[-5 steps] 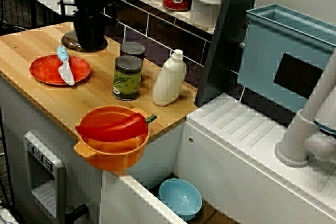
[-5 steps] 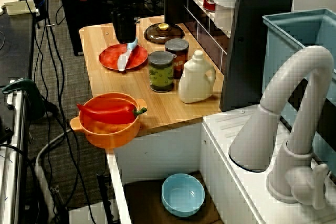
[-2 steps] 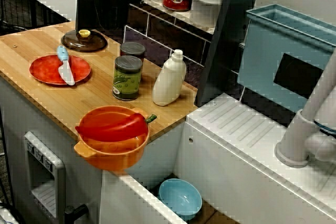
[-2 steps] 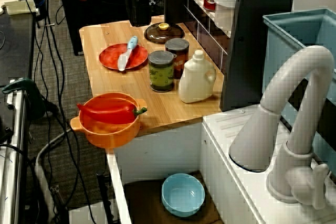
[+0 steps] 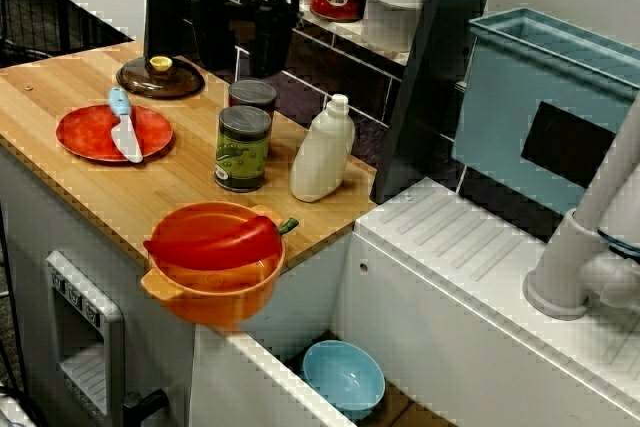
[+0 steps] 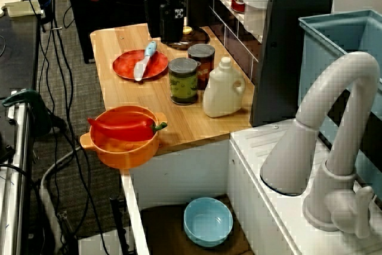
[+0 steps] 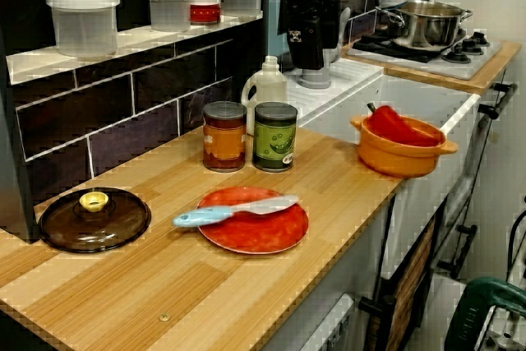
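My black gripper [image 5: 243,65] hangs above the back of the wooden counter [image 5: 70,87], open with nothing between its fingers. In the view from the tap side the gripper [image 6: 162,37] stands in front of the brown glass lid [image 6: 194,35] and hides part of it. The lid [image 5: 160,77] with its yellow knob lies flat on the wood just left of the gripper. Two cans, one brown [image 5: 252,95] and one green [image 5: 243,148], stand just right of it. In the view along the counter the gripper [image 7: 311,63] hovers above the cans.
A red plate [image 5: 95,137] carries a blue-handled knife [image 5: 124,127]. A white bottle [image 5: 322,152] stands beside the cans. An orange pot [image 5: 213,287] holding a red pepper [image 5: 215,240] sits at the counter's corner. A blue bowl [image 5: 343,377] lies in the sink, and jars line the shelf [image 7: 131,39].
The gripper has risen a little and has moved right toward the cans.
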You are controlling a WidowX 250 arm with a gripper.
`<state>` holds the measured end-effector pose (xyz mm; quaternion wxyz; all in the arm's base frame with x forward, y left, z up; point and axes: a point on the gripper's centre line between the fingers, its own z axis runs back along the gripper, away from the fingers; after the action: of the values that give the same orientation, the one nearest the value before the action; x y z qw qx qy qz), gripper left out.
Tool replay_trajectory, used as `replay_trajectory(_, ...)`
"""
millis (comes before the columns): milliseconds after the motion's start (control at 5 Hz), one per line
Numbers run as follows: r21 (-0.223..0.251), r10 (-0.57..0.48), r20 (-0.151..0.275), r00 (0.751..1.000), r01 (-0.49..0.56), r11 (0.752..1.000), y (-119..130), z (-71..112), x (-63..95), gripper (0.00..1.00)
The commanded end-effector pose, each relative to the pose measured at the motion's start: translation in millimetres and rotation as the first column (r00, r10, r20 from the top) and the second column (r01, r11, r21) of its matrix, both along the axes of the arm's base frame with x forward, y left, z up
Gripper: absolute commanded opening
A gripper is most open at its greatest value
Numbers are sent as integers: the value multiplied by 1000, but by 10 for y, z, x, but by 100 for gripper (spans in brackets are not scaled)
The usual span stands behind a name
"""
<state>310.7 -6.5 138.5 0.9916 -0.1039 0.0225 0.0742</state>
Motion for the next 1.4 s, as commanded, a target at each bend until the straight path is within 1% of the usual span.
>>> replay_trajectory(0, 50, -45, 101, 994, 40, 998, -222, 132, -55, 100)
replay_trajectory(200, 83, -77, 121, 990, 67, 994, -286, 40, 79, 100)
replay_trajectory(600, 153, -158, 215, 964, 127, 980, -290, -87, 251, 100)
replay_trajectory(800, 169, -154, 197, 968, 122, 978, -284, -156, 361, 100)
replay_trajectory(1000, 169, -153, 207, 966, 119, 978, -257, -149, 389, 100)
replay_trajectory(1200, 163, -138, 193, 972, 106, 981, -255, -220, 430, 100)
